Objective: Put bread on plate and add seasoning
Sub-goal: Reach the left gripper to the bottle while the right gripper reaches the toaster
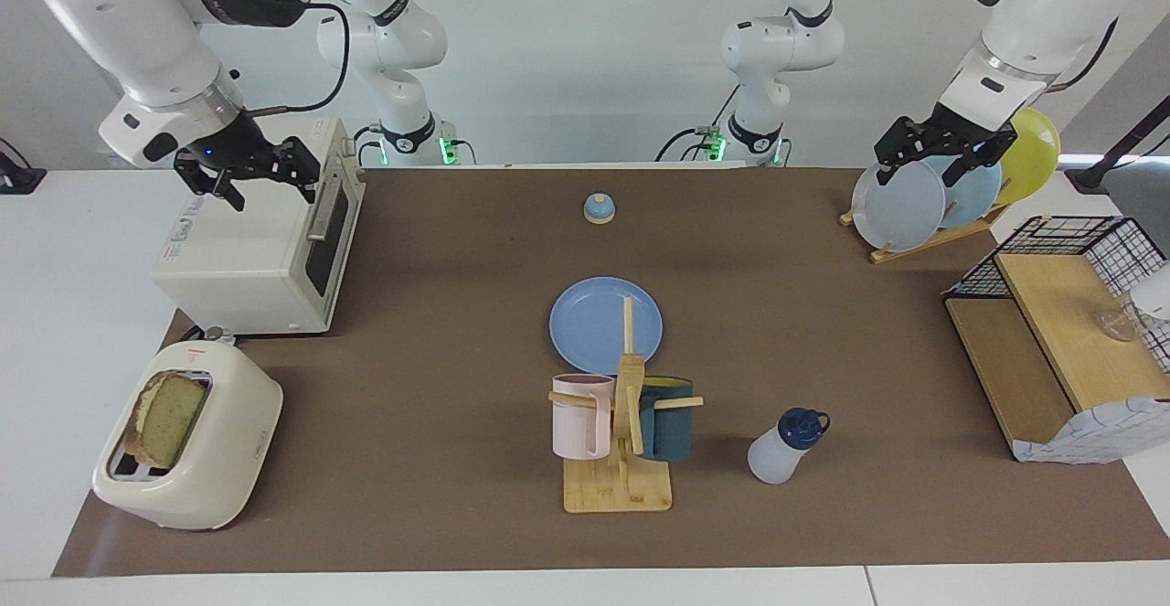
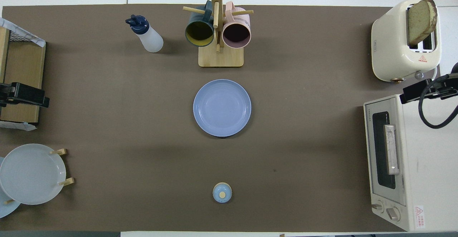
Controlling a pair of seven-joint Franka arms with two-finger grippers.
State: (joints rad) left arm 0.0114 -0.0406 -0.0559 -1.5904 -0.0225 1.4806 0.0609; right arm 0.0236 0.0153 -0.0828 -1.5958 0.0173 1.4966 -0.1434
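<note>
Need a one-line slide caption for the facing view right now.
Bread in toaster, blue plate bare mid-table, seasoning bottle untouched; both arms wait raised.

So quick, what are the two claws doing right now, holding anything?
Left gripper: open, empty, up by the wooden crate.
Right gripper: open, empty, up over the toaster oven.

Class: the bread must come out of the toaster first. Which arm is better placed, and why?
Probably the right: its open gripper hangs over the oven at the toaster's end, where the bread stands.
</note>
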